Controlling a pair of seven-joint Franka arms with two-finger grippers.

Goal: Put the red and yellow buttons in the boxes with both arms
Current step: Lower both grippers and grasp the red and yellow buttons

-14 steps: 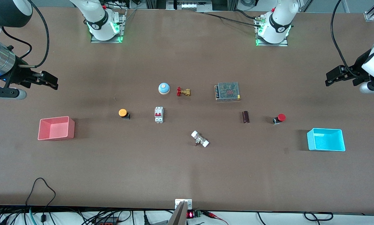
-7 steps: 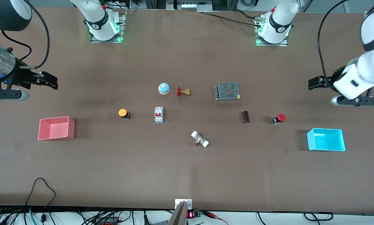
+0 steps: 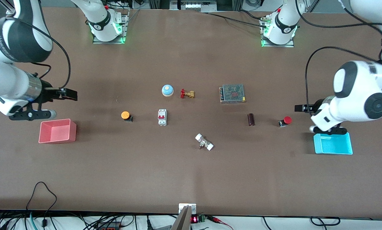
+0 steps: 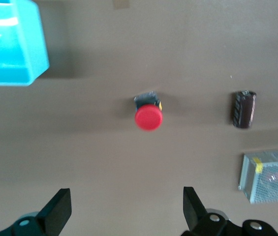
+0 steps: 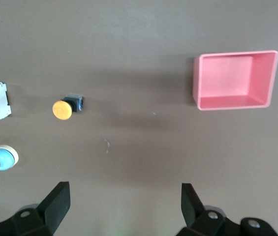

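**Two small buttons, two open grippers — nothing held yet**

The red button (image 3: 285,121) stands upright on the table (image 3: 191,179), near the left arm's end, between the dark brown cylinder (image 3: 250,119) and the cyan box (image 3: 333,144). The yellow button (image 3: 126,116) sits toward the right arm's end, between the white circuit breaker (image 3: 162,117) and the pink box (image 3: 57,131). Both boxes appear empty.

The left gripper (image 4: 126,209) hangs over bare table just beside the red button, its fingers spread wide with nothing between them; in the left wrist view the red cap (image 4: 148,117) sits ahead of the gap. The right gripper (image 5: 124,204) hovers over the table near the pink box, also wide open and empty, with the yellow button well apart from it.

As for handling, each button looks light and rigid — hard plastic, most likely, so no risk of crushing under a normal squeeze. The trouble is shape: the round mushroom cap is smooth and domed, and fingers closing on it would probably slide off or squirt the piece sideways. The short black base (image 4: 146,100) looks like the better place to take hold, since its flatter sides should give the pads something to bear on. Being so light and small, either button could skid if one finger touches before the other, so centring the gap over the base before closing seems wise. The boxes are far wider than the buttons, so release should be forgiving.

The blue dome (image 3: 167,90), brass valve (image 3: 187,94), mesh-topped power supply (image 3: 232,93) and white fitting (image 3: 204,142) lie between the two work zones, away from either reach.
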